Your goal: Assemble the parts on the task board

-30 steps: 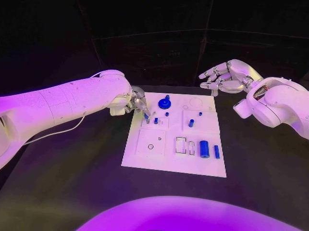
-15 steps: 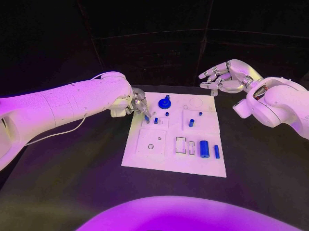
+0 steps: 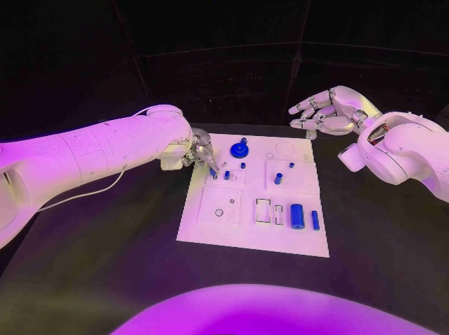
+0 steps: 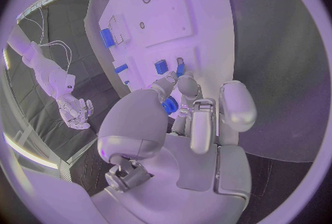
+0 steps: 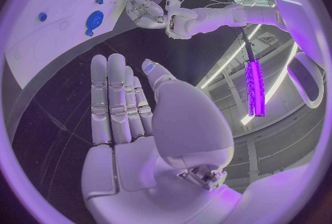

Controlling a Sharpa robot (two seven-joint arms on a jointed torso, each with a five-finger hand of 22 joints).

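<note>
Task board: white task board point(image 3: 239, 230) lies mid-frame in the head view, on the black table point(image 3: 114, 265), long side running from lower frame up toward the far edge.

Left hand: left hand point(image 3: 197, 151) sits at the board's upper-left corner, fingers down over the board's edge. In the left wrist view its fingertips point(image 4: 181, 83) close round a small blue peg point(image 4: 180, 68). Judged a pinch, though the contact itself is partly hidden.

Peg position: in the head view the peg point(image 3: 213, 170) shows just below and right of the left hand, over the upper-left part of the board.

Peg axis: long axis looks near upright, slightly tilted, lower end toward the board. Whether the tip touches the board, cannot tell.

Neighbour peg: second short blue peg point(image 3: 226, 174) stands just right of the held one, upright.

Right hand: right hand point(image 3: 325, 112) hangs above the table beyond the board's upper-right corner, well apart from all parts. Fingers spread, palm empty in the right wrist view point(image 5: 128, 113).

Nearer hand: left, clearly. The peg already lies at its fingertips.

Other parts: round blue knob point(image 3: 239, 149) at upper middle; large blue cylinder point(image 3: 297, 216) lying lower right, long axis along the board's length.

Key relation: peg over its seat, pointing down. The move likely needs a straight downward press.
</note>
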